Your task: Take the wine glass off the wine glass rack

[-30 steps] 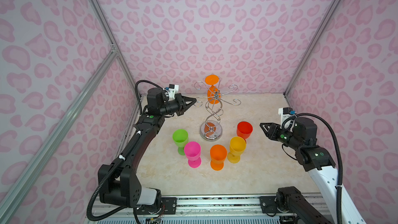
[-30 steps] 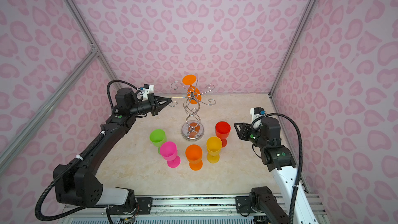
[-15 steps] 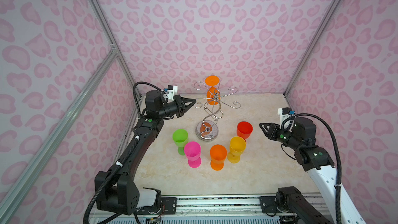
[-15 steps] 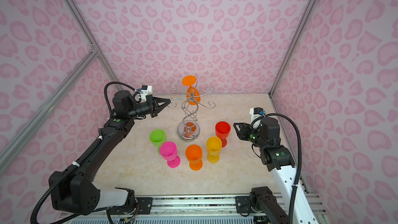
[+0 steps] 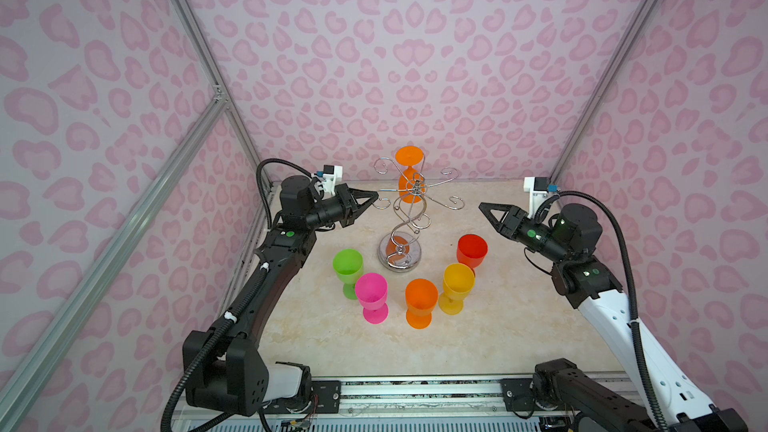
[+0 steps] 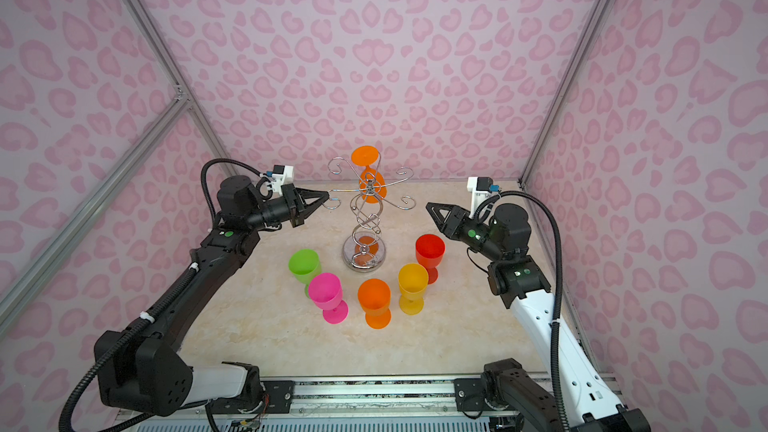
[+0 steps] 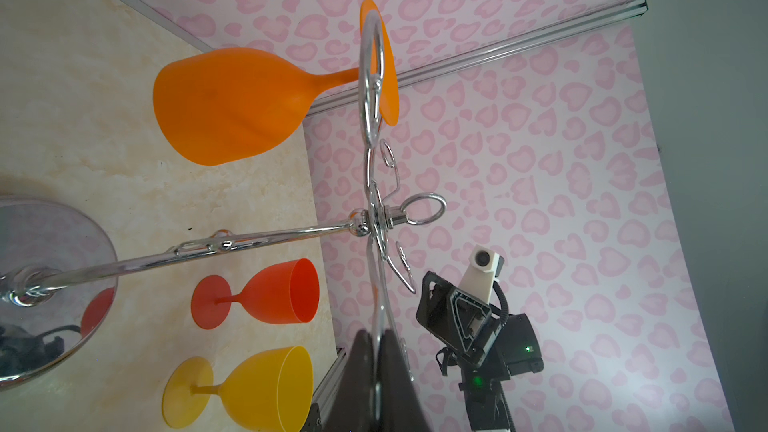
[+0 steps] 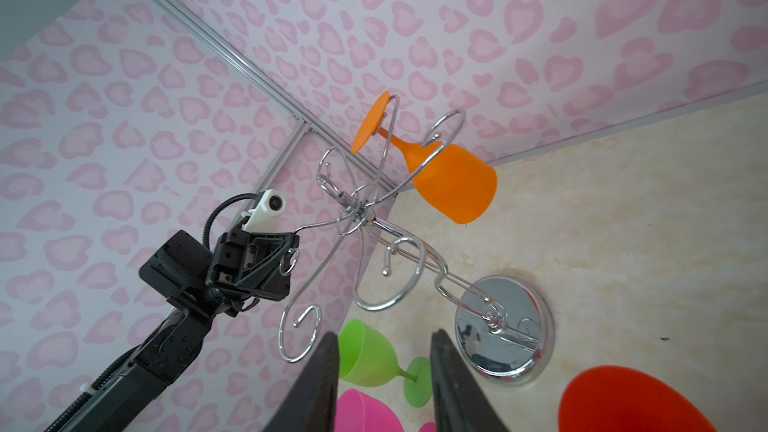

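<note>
Glass first: the orange wine glass hangs upside down off a back arm of the wine glass rack. Its foot is hooked over the curl and its bowl points down at the bench, behind the twisted stem. That's the one to free, and it sits on the far side from me.

My left hand is clamped together on the nearest curled arm. I reckon that grip braces the light wire stand so it won't tip or spin as the glass slides out. That arm reaches in roughly level, wrist rolled onto its side.

My right hand hovers out to the right, fingers apart and empty. It's clear of the rack, up above the red glass, nose aimed at the hub.

Five standing glasses crowd the base, so I'd come in high.
</note>
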You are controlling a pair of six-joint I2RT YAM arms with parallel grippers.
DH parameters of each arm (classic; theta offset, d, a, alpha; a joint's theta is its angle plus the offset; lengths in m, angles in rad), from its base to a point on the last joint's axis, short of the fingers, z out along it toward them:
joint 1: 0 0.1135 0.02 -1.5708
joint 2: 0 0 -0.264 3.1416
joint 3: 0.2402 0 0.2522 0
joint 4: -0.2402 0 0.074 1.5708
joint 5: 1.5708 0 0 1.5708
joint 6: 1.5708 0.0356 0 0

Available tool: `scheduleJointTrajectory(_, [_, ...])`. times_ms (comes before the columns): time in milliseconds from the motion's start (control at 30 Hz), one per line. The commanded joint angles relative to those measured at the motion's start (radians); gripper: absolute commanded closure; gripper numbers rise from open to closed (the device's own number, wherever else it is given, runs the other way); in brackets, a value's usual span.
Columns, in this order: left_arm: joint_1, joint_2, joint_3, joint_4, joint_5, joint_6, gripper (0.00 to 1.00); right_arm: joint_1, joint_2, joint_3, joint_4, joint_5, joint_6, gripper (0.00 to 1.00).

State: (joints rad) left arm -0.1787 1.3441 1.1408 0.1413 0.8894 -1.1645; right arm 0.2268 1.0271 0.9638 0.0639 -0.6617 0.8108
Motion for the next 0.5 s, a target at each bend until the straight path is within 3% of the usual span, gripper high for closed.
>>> scheduleJointTrajectory(0, [-0.002, -0.019, 0.011, 0.073, 0.002, 0.04, 0.98, 0.026, 0.038, 0.019, 0.12, -0.028, 0.06, 0.62])
scheduleJointTrajectory(200, [-0.002, -0.018, 0.007, 0.075, 0.002, 0.043, 0.98, 0.057, 0.059, 0.03, 0.034, 0.024, 0.001, 0.62])
scheduleJointTrajectory(467, [-0.002, -0.021, 0.005, 0.073, 0.002, 0.048, 0.98, 0.059, 0.08, 0.0, 0.042, 0.037, 0.014, 0.62])
